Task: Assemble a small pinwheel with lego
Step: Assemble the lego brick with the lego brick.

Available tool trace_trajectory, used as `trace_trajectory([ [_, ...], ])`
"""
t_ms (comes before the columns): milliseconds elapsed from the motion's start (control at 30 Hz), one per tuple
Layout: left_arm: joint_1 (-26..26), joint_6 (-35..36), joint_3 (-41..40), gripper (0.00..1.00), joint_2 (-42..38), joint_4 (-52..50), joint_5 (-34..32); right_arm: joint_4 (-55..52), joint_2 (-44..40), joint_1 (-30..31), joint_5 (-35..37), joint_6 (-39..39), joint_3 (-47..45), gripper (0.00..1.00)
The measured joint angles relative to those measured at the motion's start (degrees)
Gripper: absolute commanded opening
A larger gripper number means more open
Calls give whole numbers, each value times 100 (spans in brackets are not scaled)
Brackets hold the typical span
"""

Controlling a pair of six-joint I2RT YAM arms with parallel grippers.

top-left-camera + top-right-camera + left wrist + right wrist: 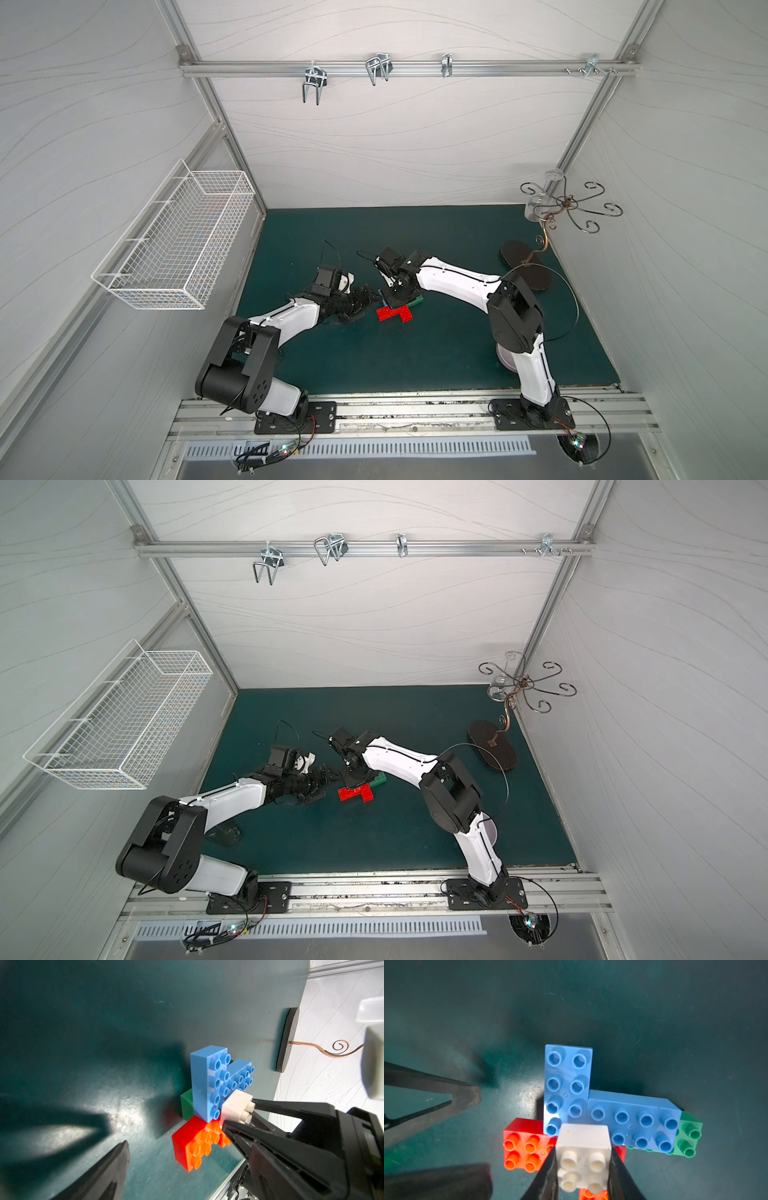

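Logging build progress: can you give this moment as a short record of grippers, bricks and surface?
right gripper: shut on the white brick
white brick: at the pinwheel centre, atop the blades
left gripper: open, empty, beside the pinwheel
blue bricks: two, at a right angle
red bricks: two, partly under blue and white
green brick: end showing under one blue brick
surface: dark green mat

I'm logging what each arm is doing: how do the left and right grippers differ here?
The right gripper is shut on the white brick at the centre of the pinwheel; the left gripper is wide open and empty. The right gripper comes at the pinwheel from above; the left gripper sits off to its side, touching none of it. Both are low over the table.
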Motion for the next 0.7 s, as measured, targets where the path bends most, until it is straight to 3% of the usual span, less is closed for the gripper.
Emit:
trace_trajectory([
  [133,0,4,2,96,-11,-44,-2,-22,-92,-26,-68,2,76,35],
  [200,0,22,28,96,-15,-107,-4,-120,-74,-37,-98,2,186,43],
  [700,15,155,155,97,-66,-422,-131,74,-151,-125,-398,-125,35,60],
])
